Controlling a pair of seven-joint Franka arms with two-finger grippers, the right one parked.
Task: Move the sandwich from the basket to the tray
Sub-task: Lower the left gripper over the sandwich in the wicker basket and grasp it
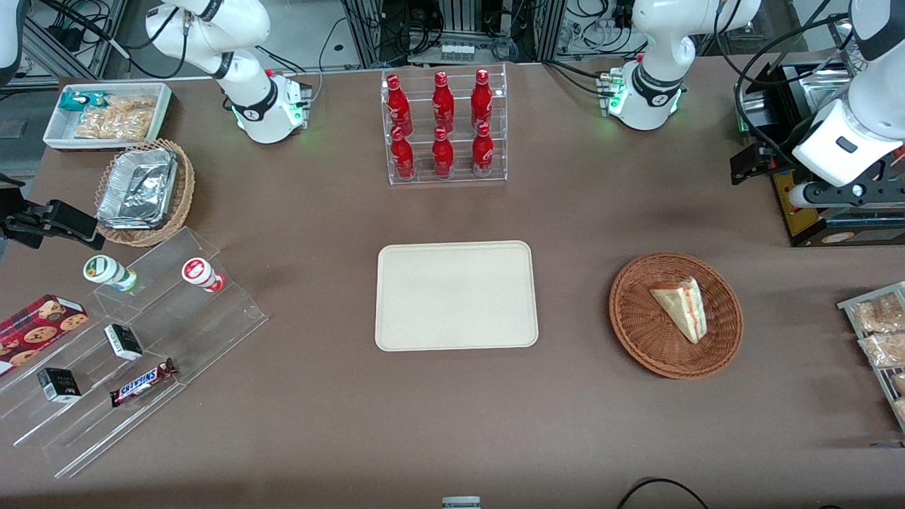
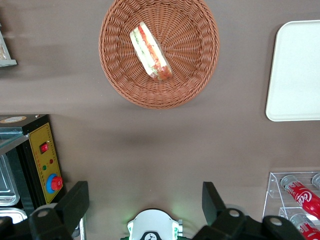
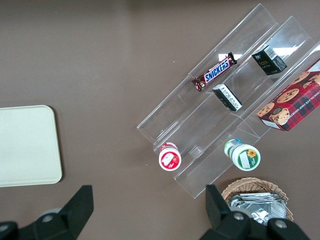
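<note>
The sandwich (image 1: 682, 307), a pale bread wedge with red and green filling, lies in the round reddish-brown wicker basket (image 1: 636, 332). The cream tray (image 1: 456, 295) lies flat beside the basket, toward the parked arm's end, with nothing on it. My left gripper (image 1: 753, 164) is open and holds nothing. It hangs high above the table, farther from the front camera than the basket and toward the working arm's end. The left wrist view shows the gripper (image 2: 145, 195) with its fingers wide apart, the sandwich (image 2: 150, 52) in the basket (image 2: 190, 75), and the tray's edge (image 2: 295, 75).
A black box with a yellow control panel (image 1: 813, 212) stands close to the gripper. A clear rack of red bottles (image 1: 444, 127) stands farther back than the tray. Snack packets (image 1: 880, 332) lie at the working arm's end. A tiered acrylic stand (image 1: 127, 339) and a foil-filled tan basket (image 1: 145, 191) are at the parked arm's end.
</note>
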